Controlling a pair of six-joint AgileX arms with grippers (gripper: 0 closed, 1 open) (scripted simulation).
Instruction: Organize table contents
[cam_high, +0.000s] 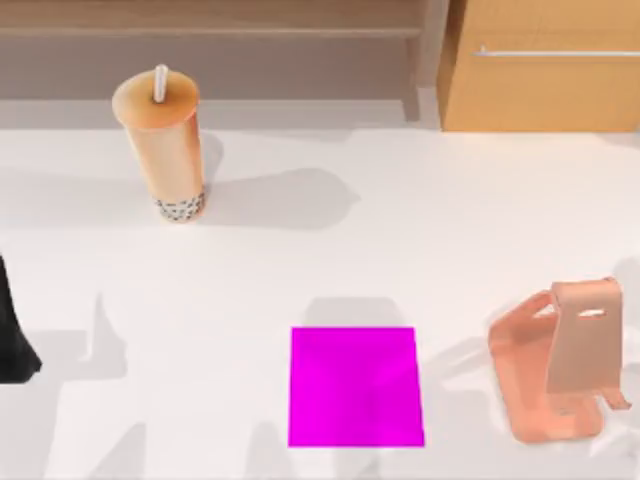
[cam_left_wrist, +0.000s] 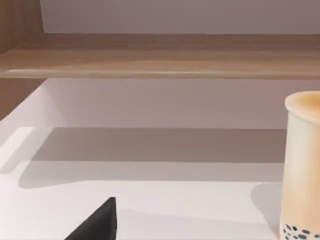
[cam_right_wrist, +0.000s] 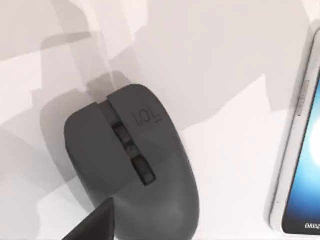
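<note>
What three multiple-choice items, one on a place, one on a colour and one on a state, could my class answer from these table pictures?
1. In the top view, where does the bubble-tea cup stand on the table?
A. far left part
B. near right corner
C. on the mat

2. What colour is the square mat?
A. green
B. magenta
C. yellow

3. How does the cup stand?
A. lying on its side
B. upside down
C. upright, with its straw up

Answers:
1 A: the cup is at the far left, well apart from the mat and from the phone stand at the right.
2 B: the mat is plain magenta.
3 C: the cup rests on its base with the white straw rising from the lid.

The right wrist view looks onto a dark grey mouse beside a smartphone.
</note>
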